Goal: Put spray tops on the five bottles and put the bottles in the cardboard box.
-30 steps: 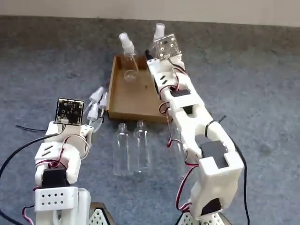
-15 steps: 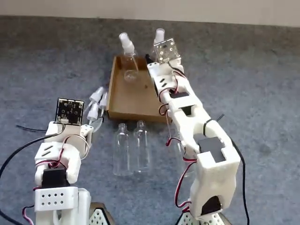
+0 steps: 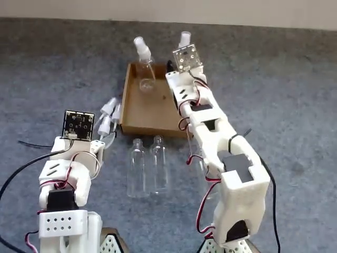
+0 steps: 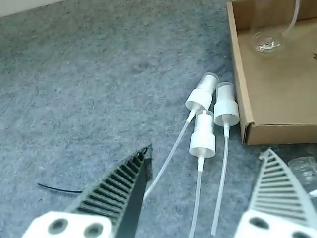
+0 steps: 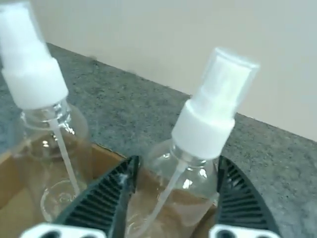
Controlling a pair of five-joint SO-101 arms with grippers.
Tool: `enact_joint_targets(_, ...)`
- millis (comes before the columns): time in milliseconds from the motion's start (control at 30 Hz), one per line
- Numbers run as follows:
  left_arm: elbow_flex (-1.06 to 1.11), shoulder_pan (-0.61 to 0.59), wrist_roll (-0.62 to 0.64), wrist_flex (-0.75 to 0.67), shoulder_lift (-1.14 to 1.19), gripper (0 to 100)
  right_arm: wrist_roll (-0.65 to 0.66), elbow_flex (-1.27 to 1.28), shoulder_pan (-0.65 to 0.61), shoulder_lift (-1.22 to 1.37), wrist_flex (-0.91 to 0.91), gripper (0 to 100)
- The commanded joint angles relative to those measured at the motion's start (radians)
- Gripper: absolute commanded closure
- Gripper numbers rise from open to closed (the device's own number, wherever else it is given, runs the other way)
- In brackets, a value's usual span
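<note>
capped bottle (image 5: 205, 124) upright, clasped in right gripper (image 5: 177, 167)

I see soft, even light over the counter (image 3: 295, 105); shadows stay faint, and the clear bottles (image 3: 138, 168) carry small glints.

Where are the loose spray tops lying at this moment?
In the left wrist view the three loose spray tops lie together on the carpet beside the left wall of the cardboard box, just ahead of the open left gripper.
</note>
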Motion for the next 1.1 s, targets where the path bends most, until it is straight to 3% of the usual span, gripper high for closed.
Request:
enact_joint_targets(0,-0.005,-0.013,-0.006,-0.032,-0.013,69,0.011,-0.015,0.005,-0.021,-0.03,81.4)
enact_joint_targets(233,-0.004,-0.013,-0.006,-0.032,-0.013,69,0.011,-0.016,-0.007,-0.022,-0.03,81.0)
enact_joint_targets(467,-0.001,-0.013,-0.006,-0.032,-0.013,69,0.011,-0.021,-0.027,-0.021,0.022,70.7)
enact_joint_targets(1067,0.01,-0.013,-0.006,-0.034,-0.021,69,0.011,-0.016,-0.024,-0.056,0.062,70.6)
